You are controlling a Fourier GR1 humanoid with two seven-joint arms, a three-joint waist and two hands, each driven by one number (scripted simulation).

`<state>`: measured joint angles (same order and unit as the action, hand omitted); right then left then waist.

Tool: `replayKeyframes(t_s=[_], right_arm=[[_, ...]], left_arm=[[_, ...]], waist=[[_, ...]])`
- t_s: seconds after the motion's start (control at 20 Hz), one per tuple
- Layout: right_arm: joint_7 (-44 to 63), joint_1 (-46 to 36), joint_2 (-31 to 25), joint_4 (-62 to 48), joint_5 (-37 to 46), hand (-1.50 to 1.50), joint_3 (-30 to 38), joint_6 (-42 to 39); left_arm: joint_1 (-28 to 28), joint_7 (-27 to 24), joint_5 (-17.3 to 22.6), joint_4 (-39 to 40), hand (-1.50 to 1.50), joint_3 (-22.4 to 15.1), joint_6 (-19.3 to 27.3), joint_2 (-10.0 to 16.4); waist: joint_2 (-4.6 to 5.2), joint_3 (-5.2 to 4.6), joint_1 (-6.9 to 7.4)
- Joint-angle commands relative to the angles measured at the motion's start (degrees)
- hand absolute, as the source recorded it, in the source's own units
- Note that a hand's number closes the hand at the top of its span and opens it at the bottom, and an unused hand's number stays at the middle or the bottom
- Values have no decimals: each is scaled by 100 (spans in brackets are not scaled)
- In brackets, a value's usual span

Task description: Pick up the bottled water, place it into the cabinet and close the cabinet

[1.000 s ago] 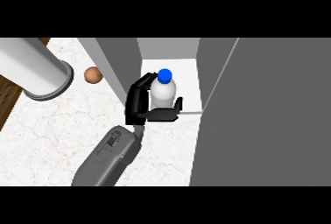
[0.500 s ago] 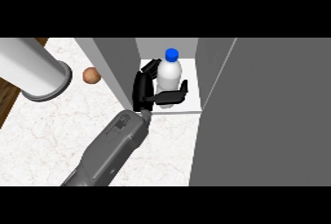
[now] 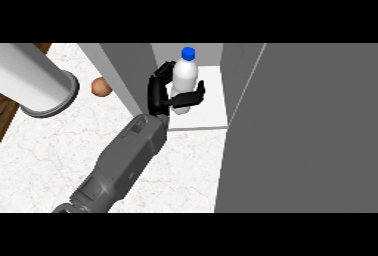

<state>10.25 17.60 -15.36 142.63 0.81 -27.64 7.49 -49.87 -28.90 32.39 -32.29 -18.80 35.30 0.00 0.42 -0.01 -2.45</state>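
White-bodied, blue-capped bottled water (image 3: pixel 184 75) stands upright just inside the open cabinet (image 3: pixel 212 112), with the left hand (image 3: pixel 161 95) curled round it from the left side, thumb across the front, likely steadying it for set-down on the shelf.

No readable text, label, brand, number or sign appears in the head view. The bottled water (image 3: pixel 184 75) shows a plain white body with no legible marking. The cabinet (image 3: pixel 310 125) and counter (image 3: pixel 44 150) surfaces carry no characters.
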Motion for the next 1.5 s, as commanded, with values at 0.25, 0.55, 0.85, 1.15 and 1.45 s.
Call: replayKeyframes(t_s=[0.25,0.55,0.85,1.15,1.45], right_arm=[[-57,354,-157,507,-487,-150,322,-257],[-350,170,-10,145,-242,-150,170,-283],[-306,273,-38,281,-570,-150,374,-438],[-194,182,60,303,-469,-150,356,-406],[-439,378,38,228,-388,-150,213,-552]], left_arm=[[-635,-715,-20,1368,150,335,259,0],[-1244,-614,-137,1981,150,233,573,0],[-1342,-700,-49,2195,-150,404,239,0],[-1351,-933,-88,2471,-150,593,-109,2],[-1731,-863,-122,2649,-150,706,-253,170]], waist=[[38,0,-77],[65,0,-157],[88,-1,-219],[77,-4,-103],[103,-2,-203]])
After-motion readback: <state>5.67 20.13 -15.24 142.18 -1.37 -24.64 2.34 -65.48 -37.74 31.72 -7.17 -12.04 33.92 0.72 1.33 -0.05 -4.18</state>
